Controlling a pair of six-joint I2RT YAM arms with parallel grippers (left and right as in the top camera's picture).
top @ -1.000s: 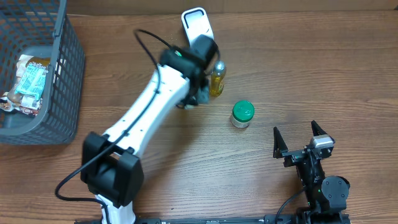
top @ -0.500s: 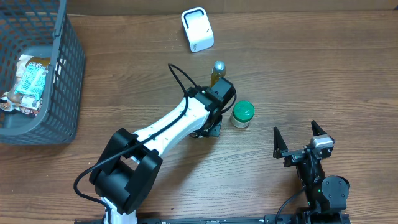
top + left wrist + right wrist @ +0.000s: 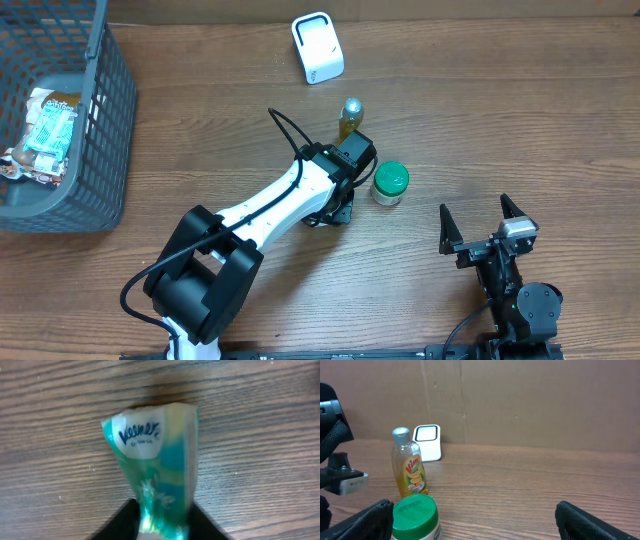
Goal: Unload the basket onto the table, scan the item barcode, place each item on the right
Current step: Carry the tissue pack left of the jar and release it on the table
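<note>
Teal tissue pack (image 3: pixel 156 462) — lower end cropped, between left hand (image 3: pixel 162 522) tips

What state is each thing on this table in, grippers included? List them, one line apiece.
tissue pack, crumpled, its near end between the left gripper's parted fingers.
left gripper, opening around the tissue pack.
right gripper, open, holding nothing.
Vim bottle, upright, cap on.
green-lidded jar, upright, lid on.
scanner, standing, untouched.
basket, upright, snack packets inside.
</note>
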